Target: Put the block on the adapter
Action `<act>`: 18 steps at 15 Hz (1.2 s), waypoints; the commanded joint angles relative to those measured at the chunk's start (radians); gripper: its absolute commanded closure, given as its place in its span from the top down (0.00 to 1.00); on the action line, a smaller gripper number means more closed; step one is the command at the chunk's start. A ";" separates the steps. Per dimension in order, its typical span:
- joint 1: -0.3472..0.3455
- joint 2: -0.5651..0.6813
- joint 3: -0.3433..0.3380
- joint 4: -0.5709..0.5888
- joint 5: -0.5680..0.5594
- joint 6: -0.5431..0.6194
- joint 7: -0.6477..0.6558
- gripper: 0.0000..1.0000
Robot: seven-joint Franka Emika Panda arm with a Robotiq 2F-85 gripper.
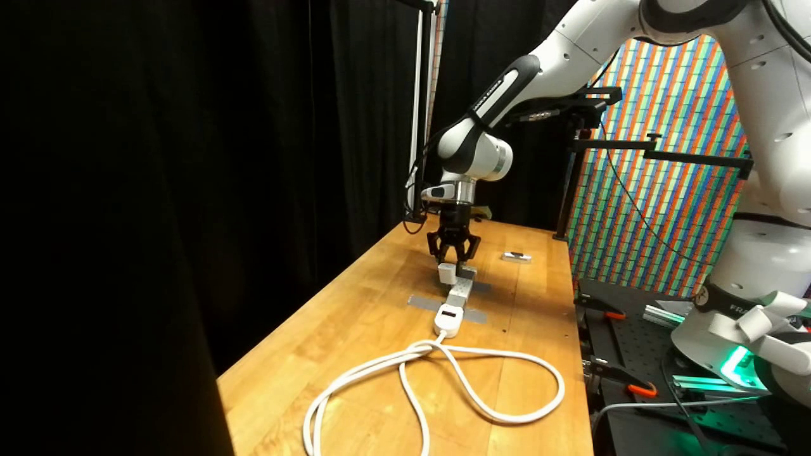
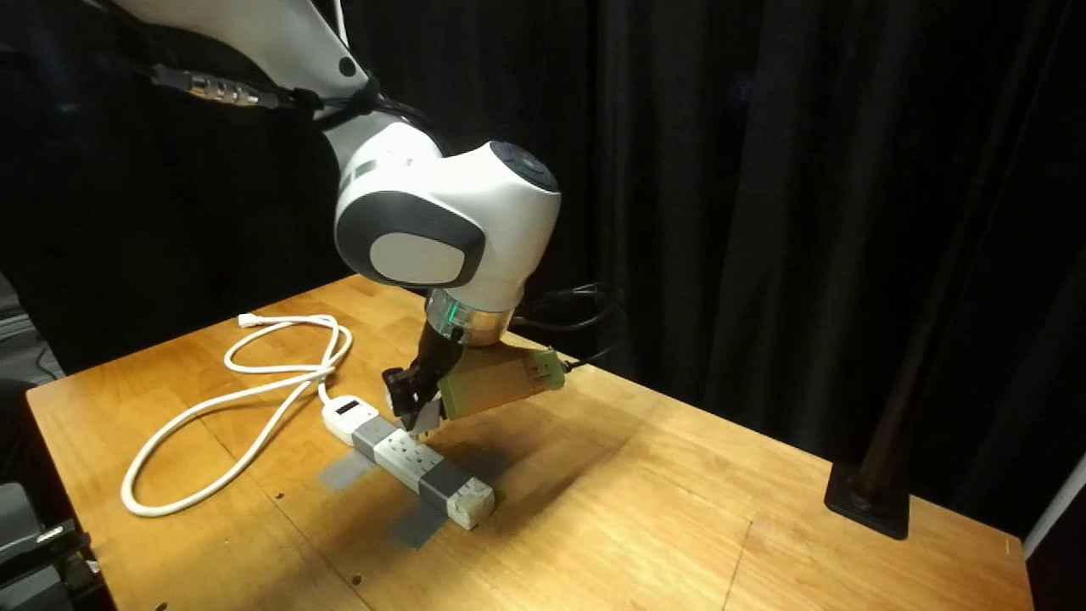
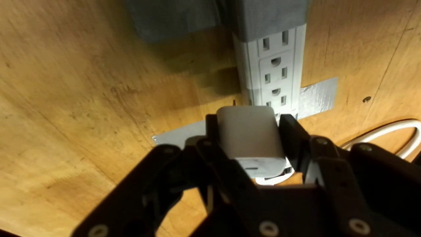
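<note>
The block (image 1: pixel 447 273) is a small whitish cube with rounded edges. It also shows in an exterior view (image 2: pixel 429 416) and in the wrist view (image 3: pixel 250 135), where its near face has a small dark slot. My gripper (image 3: pixel 250 126) has one black finger on each side of the block and holds it above the table. The adapter (image 2: pixel 407 454) is a long white power strip with rows of outlets, held down by grey tape. In the wrist view, the adapter (image 3: pixel 275 75) runs under and beyond the block, which hides part of it. A gap between block and adapter is hard to judge.
A white cable (image 1: pixel 532 415) loops from the adapter's end across the wooden table (image 1: pixel 355 342). A small white object with a dark top (image 1: pixel 516 256) lies on the table. A black post base (image 2: pixel 870 501) stands near the table's edge, before dark curtains.
</note>
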 commanded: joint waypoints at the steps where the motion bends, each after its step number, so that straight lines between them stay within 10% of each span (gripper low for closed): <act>1: -0.035 -0.049 0.021 -0.043 0.050 0.017 -0.031 0.23; 18: -0.044 -0.068 0.001 -0.087 0.140 -0.082 -0.209 0.23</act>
